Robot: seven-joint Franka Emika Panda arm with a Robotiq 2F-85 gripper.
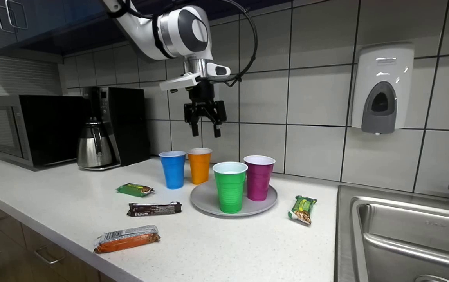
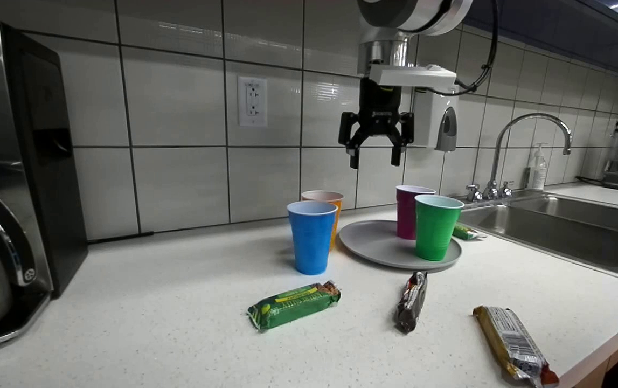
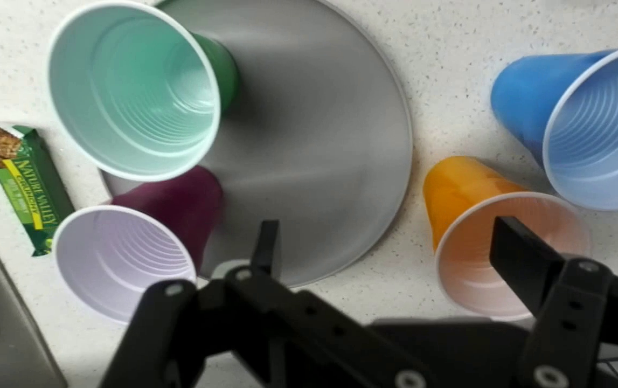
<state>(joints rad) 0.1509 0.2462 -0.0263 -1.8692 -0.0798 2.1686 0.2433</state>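
My gripper (image 1: pixel 206 132) hangs in the air above the cups, pointing down, its jaws wide apart with nothing between them. In the wrist view its fingers (image 3: pixel 524 264) overlap the orange cup (image 3: pixel 459 188) and the grey plate (image 3: pixel 330 134), but only by line of sight. The green cup (image 1: pixel 230 192) and the purple cup (image 1: pixel 258 180) stand upright on the plate. Beside it on the counter stand the orange cup and the blue cup (image 2: pixel 311 240), close together. All the cups are upright, and those seen from above look empty inside.
Wrapped bars lie on the counter: a green one (image 2: pixel 293 306), a dark brown one (image 1: pixel 154 209), an orange one (image 1: pixel 127 239) and another green one (image 1: pixel 302 209) near the sink (image 1: pixel 412 235). A coffee maker (image 1: pixel 124 125) and microwave (image 1: pixel 52 129) stand left. The tiled wall (image 2: pixel 179 108) runs behind.
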